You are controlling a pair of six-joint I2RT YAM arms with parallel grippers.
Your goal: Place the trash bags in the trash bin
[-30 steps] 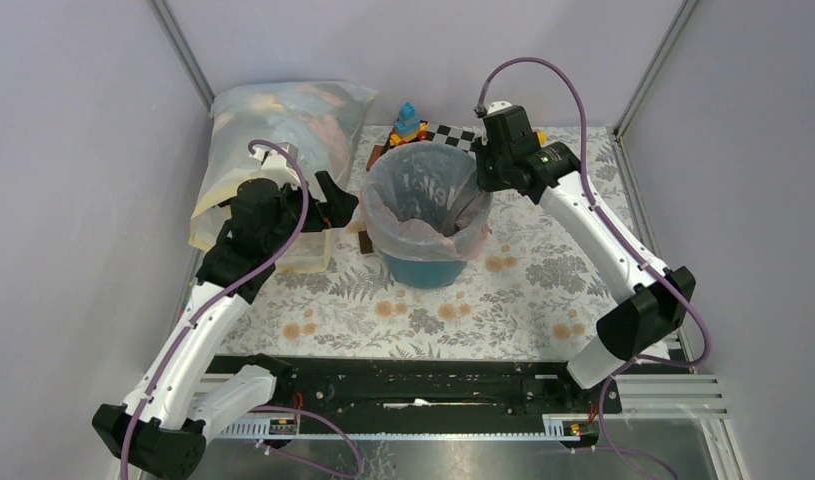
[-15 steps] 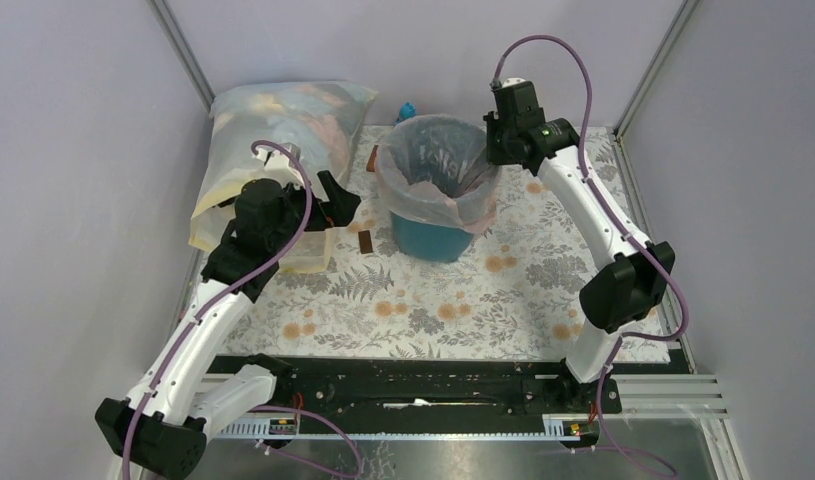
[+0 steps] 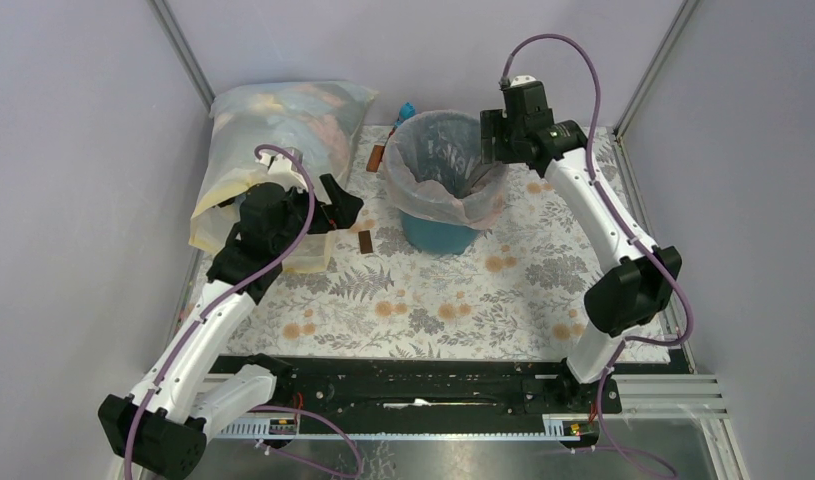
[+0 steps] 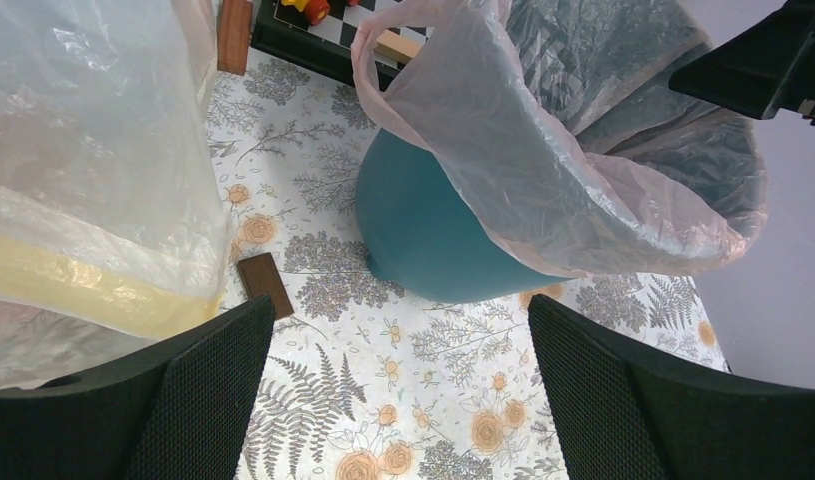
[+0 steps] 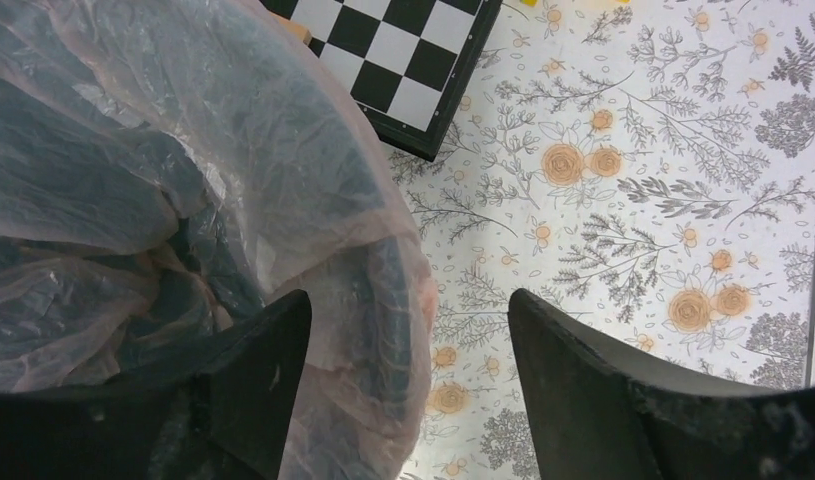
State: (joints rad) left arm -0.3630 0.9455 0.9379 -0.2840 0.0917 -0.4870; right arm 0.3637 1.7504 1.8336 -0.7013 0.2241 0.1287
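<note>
Straddling trash bin [image 3: 435, 236] rim, right tool [image 5: 408, 305] spread, trash bags [image 5: 233, 150] draped within.

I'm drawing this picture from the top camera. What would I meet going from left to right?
big clear sack → left hand → small brown block → trash bin, with the pink trash bag folded over its rim → right hand at the bin's right rim

Left tool [image 4: 398, 320] and right tool [image 5: 403, 310] alike aloft, jaws wide apart.
</note>
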